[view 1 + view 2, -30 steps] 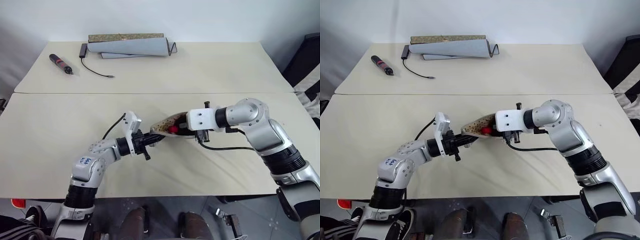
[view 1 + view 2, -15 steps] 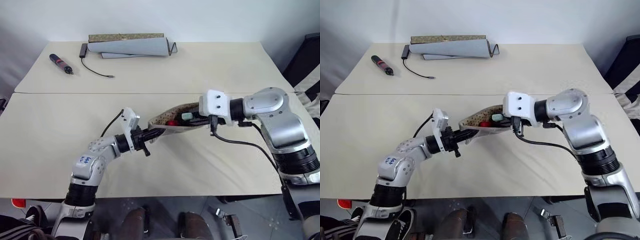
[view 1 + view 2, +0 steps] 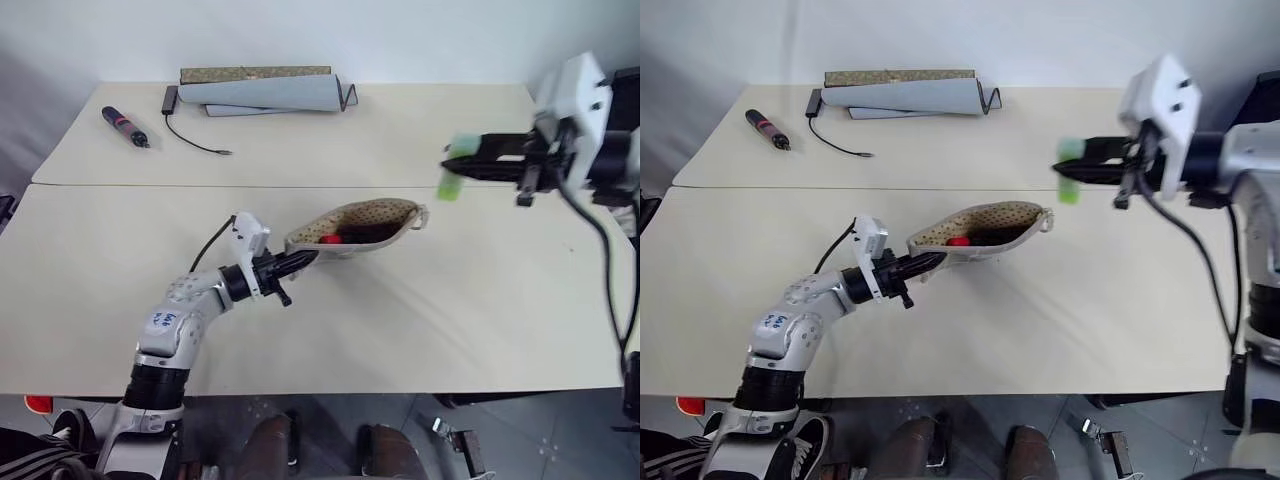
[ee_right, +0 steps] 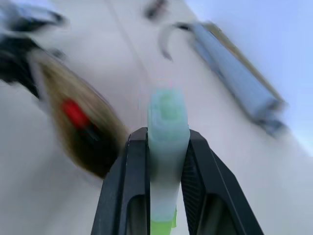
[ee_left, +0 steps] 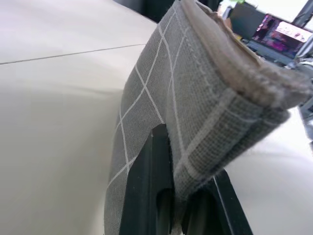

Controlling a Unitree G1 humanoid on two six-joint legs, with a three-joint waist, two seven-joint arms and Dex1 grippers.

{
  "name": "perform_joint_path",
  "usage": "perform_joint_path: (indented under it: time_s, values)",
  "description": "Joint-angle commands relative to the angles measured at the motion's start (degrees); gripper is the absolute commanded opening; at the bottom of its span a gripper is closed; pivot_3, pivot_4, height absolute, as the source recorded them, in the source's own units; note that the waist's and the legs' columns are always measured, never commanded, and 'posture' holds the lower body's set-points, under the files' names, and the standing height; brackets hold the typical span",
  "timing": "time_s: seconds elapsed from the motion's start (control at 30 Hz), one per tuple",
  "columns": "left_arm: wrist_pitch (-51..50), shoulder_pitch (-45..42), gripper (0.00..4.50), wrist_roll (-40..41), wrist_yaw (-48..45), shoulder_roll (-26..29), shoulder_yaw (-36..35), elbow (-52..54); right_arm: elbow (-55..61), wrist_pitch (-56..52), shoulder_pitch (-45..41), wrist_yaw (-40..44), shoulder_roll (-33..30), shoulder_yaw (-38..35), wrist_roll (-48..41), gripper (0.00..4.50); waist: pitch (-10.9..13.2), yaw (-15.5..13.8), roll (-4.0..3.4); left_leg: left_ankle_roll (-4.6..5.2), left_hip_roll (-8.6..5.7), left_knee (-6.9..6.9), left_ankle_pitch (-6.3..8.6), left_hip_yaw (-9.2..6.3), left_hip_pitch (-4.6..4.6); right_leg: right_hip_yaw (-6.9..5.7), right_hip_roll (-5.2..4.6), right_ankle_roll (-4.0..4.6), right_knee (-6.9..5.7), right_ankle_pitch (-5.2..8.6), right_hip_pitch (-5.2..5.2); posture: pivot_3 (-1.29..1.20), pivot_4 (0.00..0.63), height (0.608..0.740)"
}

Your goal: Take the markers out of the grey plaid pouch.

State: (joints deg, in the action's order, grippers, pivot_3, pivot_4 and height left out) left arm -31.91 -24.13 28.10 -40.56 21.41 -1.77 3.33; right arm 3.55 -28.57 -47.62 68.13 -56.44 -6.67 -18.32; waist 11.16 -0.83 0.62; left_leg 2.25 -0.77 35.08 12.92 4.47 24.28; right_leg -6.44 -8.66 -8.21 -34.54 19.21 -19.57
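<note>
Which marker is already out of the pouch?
The pale green marker, clamped in the right tool above the table. The red-ended marker sits inside the open pouch.

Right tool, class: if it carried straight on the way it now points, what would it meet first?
The right tool, shut on the green marker, points left above the table. Its way looks free; depth is unclear.

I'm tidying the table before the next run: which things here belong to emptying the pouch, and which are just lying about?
Part of the job:
- grey plaid pouch, end pinched by the left gripper
- red-ended marker inside it
- pale green marker, held up by the right gripper

Lying about:
- rolled grey mat
- black-and-red pen-like tool
- black cable
</note>
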Motion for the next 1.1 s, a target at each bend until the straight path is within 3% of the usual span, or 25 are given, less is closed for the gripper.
perform_joint_path:
  time_s: [0.03,0.17,0.3,0.5,0.7,0.8,0.9,1.1]
  values:
    - [1.78,-0.49,0.00,0.22,-0.88,0.21,-0.78,0.30,-4.34,10.15,4.16,-1.53,-0.47,1.76,5.60,0.45,-0.01,-0.02,0.01,0.00,0.01,0.00,0.02,0.04,-0.01,0.00,0.01,0.00,0.03,0.00,0.03,0.00,0.150,0.740]
    - [1.77,-0.95,0.00,0.21,-0.79,-0.25,-0.39,0.60,-15.60,31.87,8.70,-13.26,0.74,9.38,21.99,0.45,0.00,0.02,0.01,0.04,0.01,0.03,0.01,0.19,-0.02,0.08,0.01,-0.02,-0.12,-0.01,0.00,0.00,0.150,0.740]
    - [1.24,-0.68,0.00,0.62,-0.75,-0.33,-0.22,1.47,-22.70,42.13,9.17,-22.46,4.39,13.71,30.21,0.45,0.02,0.39,-0.03,0.23,0.02,0.05,-0.14,0.24,-0.03,0.16,0.02,-0.03,-0.19,-0.01,-0.05,0.00,0.150,0.740]
    - [0.68,-0.17,0.00,1.02,-0.54,-0.45,-0.27,2.26,-27.23,45.36,11.77,-29.78,8.71,15.22,34.12,0.45,0.02,0.89,-0.03,0.24,0.08,0.07,-0.19,0.21,-0.06,0.17,0.11,-0.02,-0.25,-0.01,0.01,0.00,0.150,0.740]
    - [0.37,-0.04,0.00,0.99,-0.42,-0.94,-0.08,2.52,-26.07,42.05,14.23,-28.01,11.06,13.80,31.31,2.44,0.02,0.82,-0.03,0.27,0.09,0.11,-0.20,0.17,-0.07,0.16,0.12,-0.03,-0.25,-0.01,0.09,0.00,0.150,0.740]
    - [0.28,0.06,0.00,0.90,-0.55,-0.95,0.02,2.67,-20.64,33.09,14.89,-22.32,13.11,10.12,21.46,3.39,0.02,0.84,-0.03,0.27,0.09,0.12,-0.20,0.17,-0.09,0.17,0.12,-0.02,-0.21,-0.01,0.08,0.00,0.150,0.740]
    - [0.23,0.29,0.00,0.91,-0.68,-0.89,0.04,2.83,-12.69,20.28,14.91,-18.05,15.61,4.39,8.27,3.39,0.02,0.95,-0.03,0.27,0.13,0.12,-0.21,0.14,-0.09,0.17,0.15,-0.01,-0.25,-0.02,0.08,0.00,0.150,0.740]
    - [0.32,-0.19,0.00,0.91,-0.74,-1.18,0.25,2.33,-2.65,10.33,14.12,-12.36,11.38,1.31,0.70,3.39,0.02,0.36,-0.03,0.29,0.14,0.13,-0.15,0.14,-0.06,0.12,0.09,0.02,-0.22,-0.04,0.08,0.00,0.150,0.740]
